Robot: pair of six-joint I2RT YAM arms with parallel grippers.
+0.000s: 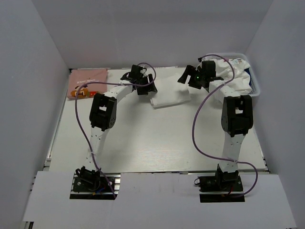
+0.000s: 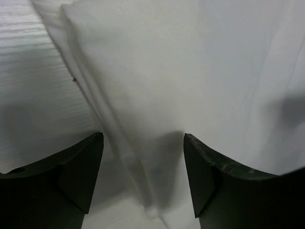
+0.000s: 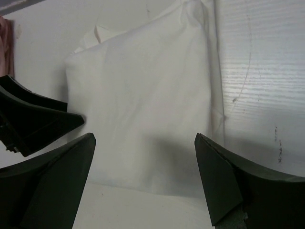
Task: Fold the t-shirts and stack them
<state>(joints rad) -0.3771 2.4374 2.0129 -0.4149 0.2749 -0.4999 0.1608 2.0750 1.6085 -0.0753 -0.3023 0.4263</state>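
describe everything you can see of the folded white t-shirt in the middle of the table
The white t-shirt is plain soft cloth, folded into a compact, roughly rectangular bundle with layered edges and a few creases. It lies flat on the table toward the far middle. The open left hand straddles its left edge; the open right hand hangs over it. Whether either touches it is unclear.

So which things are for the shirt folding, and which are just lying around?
For the job:
folded white t-shirt
pink t-shirt
crumpled shirts in the basket
left arm's fingers, open
right arm's fingers, open

Just lying about:
white basket
purple cables
table
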